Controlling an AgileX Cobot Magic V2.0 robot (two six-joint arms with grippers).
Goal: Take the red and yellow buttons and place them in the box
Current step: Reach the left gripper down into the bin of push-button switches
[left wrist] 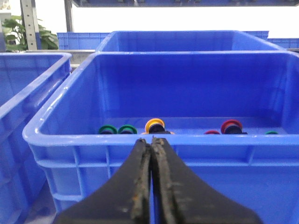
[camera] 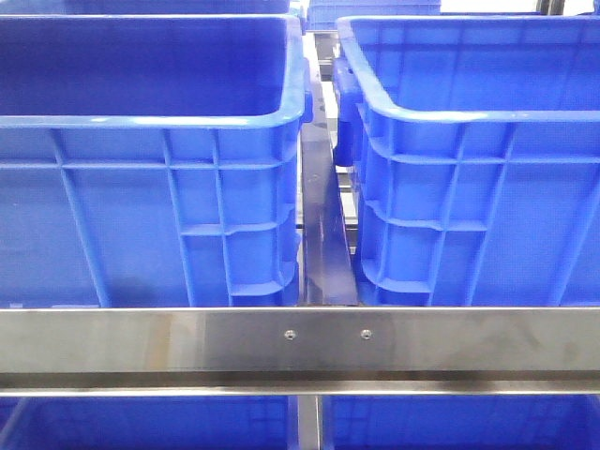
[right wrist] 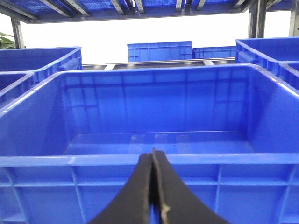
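In the left wrist view a blue crate (left wrist: 154, 140) holds several buttons on its floor: a yellow button (left wrist: 155, 125), a red button (left wrist: 231, 126), another red one (left wrist: 212, 132) and green ones (left wrist: 117, 129). My left gripper (left wrist: 152, 140) is shut and empty, just outside the crate's near rim. In the right wrist view an empty blue box (right wrist: 154, 160) stands ahead. My right gripper (right wrist: 153, 151) is shut and empty at its near rim. The front view shows both crates, left (camera: 150, 120) and right (camera: 469, 117), but no gripper and no buttons.
A steel shelf rail (camera: 300, 342) crosses the front view below the crates. A narrow gap with a dark metal strip (camera: 323, 234) separates them. More blue crates stand beside (left wrist: 28, 93) and behind (right wrist: 159, 50). A shelf frame runs overhead (right wrist: 140, 7).
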